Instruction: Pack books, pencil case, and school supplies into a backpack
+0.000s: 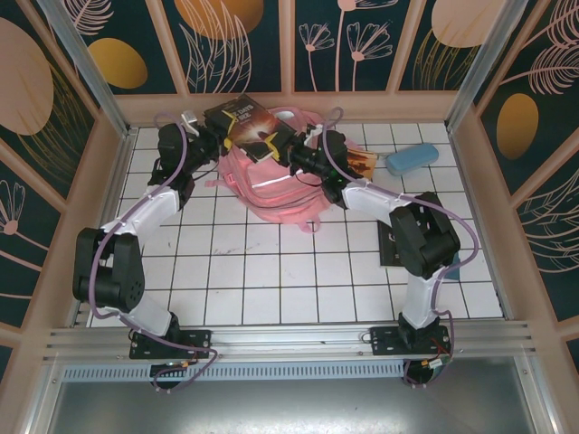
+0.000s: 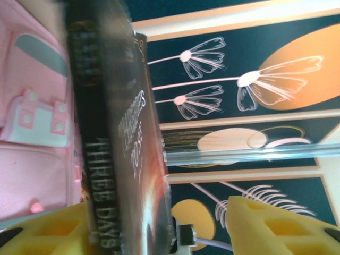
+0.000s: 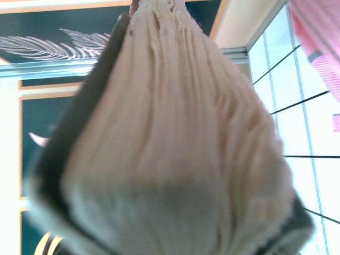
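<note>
left gripper (image 1: 213, 129): jaws apart. In the left wrist view (image 2: 159, 234) its yellow foam fingers (image 2: 276, 231) stand wide. The paperback's spine lies against one finger, with an open gap to the other.
right gripper (image 1: 288, 152): at the paperback's near-right corner. Its fingers are clamped on the book. In the right wrist view, fanned page edges (image 3: 175, 138) sit right at the lens.
paperback: thick dark-covered paperback with an orange glow on the cover (image 1: 246, 122), held up over the far edge of the backpack, between the two grippers.
paperback axis: cover faces up. Long axis runs diagonally from far-left to near-right, from the left gripper towards the right one. Spine (image 2: 95, 159) faces the left wrist camera.
backpack: large soft pink fabric backpack (image 1: 271, 192), lying slumped on the white tiled table (image 1: 271, 280).
orange book: small orange-covered book (image 1: 363, 164), just right of the backpack, beside the right arm.
pencil case: light blue oblong pencil case (image 1: 412, 158), right of the backpack, past the orange book.
booklet: flat black booklet (image 1: 391, 246), near-right of the backpack, partly under the right arm.
</note>
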Controlling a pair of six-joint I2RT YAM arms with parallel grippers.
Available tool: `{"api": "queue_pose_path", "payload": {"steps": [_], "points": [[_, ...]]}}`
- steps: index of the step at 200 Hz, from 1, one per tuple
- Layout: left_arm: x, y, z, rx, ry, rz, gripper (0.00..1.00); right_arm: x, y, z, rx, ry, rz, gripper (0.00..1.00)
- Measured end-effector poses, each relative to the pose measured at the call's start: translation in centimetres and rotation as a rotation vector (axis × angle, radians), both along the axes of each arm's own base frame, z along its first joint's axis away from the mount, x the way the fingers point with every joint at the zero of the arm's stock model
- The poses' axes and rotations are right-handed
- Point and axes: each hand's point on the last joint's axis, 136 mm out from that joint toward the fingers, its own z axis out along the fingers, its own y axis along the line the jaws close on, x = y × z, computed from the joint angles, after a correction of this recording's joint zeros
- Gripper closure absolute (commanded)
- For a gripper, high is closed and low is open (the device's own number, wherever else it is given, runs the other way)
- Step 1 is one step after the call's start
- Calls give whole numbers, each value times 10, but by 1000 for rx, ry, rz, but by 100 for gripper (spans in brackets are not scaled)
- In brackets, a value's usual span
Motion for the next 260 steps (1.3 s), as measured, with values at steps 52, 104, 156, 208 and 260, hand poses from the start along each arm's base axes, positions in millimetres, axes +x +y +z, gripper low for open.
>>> {"api": "queue_pose_path", "payload": {"steps": [52,104,156,208,260], "points": [[-12,5,-54,349,100,-60,22,-8,-33,-44,-314,14,-97,95],[-30,-1,-71,648,19,-222,15,-15,-110,-46,-619,-16,-245,95],[-52,-58,-101,859,-73,-462,5,-24,-191,-21,-755,-30,-404,95],[-41,-122,-145,1094,-118,-665,7,-32,-242,-30,-810,21,-480,96],[-29,-153,-183,1286,-130,-821,21,-27,-279,-42,-810,85,-539,96]]}}
